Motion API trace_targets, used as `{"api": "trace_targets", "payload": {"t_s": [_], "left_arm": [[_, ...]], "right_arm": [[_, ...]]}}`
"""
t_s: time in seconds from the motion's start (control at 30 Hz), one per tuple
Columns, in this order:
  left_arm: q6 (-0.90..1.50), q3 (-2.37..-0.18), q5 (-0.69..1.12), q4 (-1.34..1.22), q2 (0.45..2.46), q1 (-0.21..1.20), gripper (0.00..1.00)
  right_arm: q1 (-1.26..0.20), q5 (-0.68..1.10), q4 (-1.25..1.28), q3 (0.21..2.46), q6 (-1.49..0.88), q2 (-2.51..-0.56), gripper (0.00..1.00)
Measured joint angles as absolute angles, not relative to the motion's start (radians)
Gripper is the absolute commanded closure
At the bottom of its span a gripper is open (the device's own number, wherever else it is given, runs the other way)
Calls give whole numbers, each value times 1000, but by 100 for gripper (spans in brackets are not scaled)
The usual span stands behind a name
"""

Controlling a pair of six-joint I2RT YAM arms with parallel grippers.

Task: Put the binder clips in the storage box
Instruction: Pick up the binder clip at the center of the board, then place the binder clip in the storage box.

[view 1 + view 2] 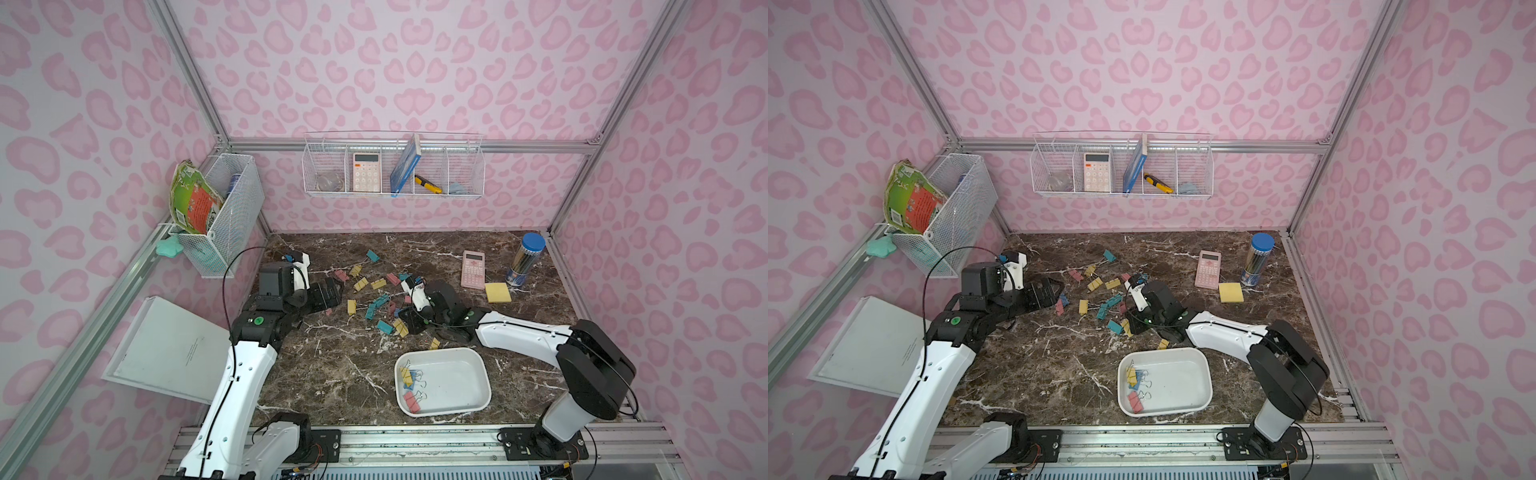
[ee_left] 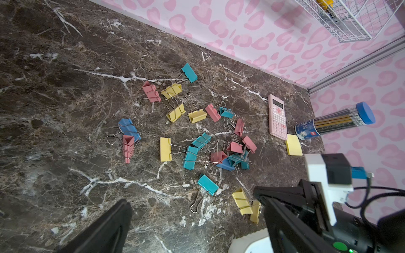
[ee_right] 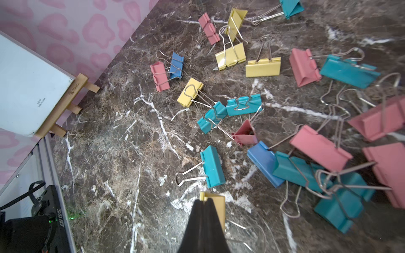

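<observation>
The right pincer (image 3: 204, 200) is seen closed, its black fingertips pressed together on the edge of a pale yellow folded-metal binder clip (image 3: 217, 204) at the near side of the scatter. Around it, the other pastel binder clips (image 1: 374, 299), pink, yellow, teal and blue with silver wire handles, are strewn over the middle of the dark brown marble-patterned desk (image 1: 332, 374). The left pincer (image 1: 330, 293) is held wide open and empty at the left edge of that scatter. The shallow white plastic storage box (image 1: 440, 351) is set near the desk's front edge, apart from the heap. A few boxed clips (image 1: 409, 386) in yellow, blue and pink are gathered at its left end, and a lone yellow clip (image 1: 434, 343) lies just beside its far rim. To the right of the heap are placed a pink calculator (image 1: 473, 269), a square yellow sticky-note pad (image 1: 498, 292) and a blue-capped clear tube of pencils (image 1: 525, 259).
</observation>
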State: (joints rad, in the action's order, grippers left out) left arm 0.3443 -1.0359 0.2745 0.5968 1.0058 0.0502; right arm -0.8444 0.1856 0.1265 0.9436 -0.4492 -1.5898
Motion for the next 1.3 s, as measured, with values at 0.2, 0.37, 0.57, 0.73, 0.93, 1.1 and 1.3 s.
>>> {"api": "trace_targets", "payload": {"t_s": [0.2, 0.37, 0.57, 0.73, 0.93, 1.1, 1.3], "left_arm": [[344, -1036, 271, 597, 996, 50, 1], [344, -1036, 270, 596, 994, 50, 1], [340, -1036, 244, 597, 992, 50, 1], [337, -1036, 227, 597, 993, 50, 1], [336, -1036, 220, 597, 1002, 50, 1], [334, -1036, 220, 598, 1017, 50, 1], [335, -1037, 220, 604, 1029, 50, 8]], "right_arm": [[-907, 83, 87, 812, -541, -1304, 100], [-1029, -42, 31, 640, -716, -1042, 100], [-1116, -143, 20, 464, -925, -939, 100], [-1118, -197, 28, 405, -996, -989, 100], [-1113, -230, 104, 375, -1002, -1091, 100], [-1105, -205, 191, 372, -1013, -1201, 100], [-1104, -177, 210, 410, -1016, -1239, 64]]}}
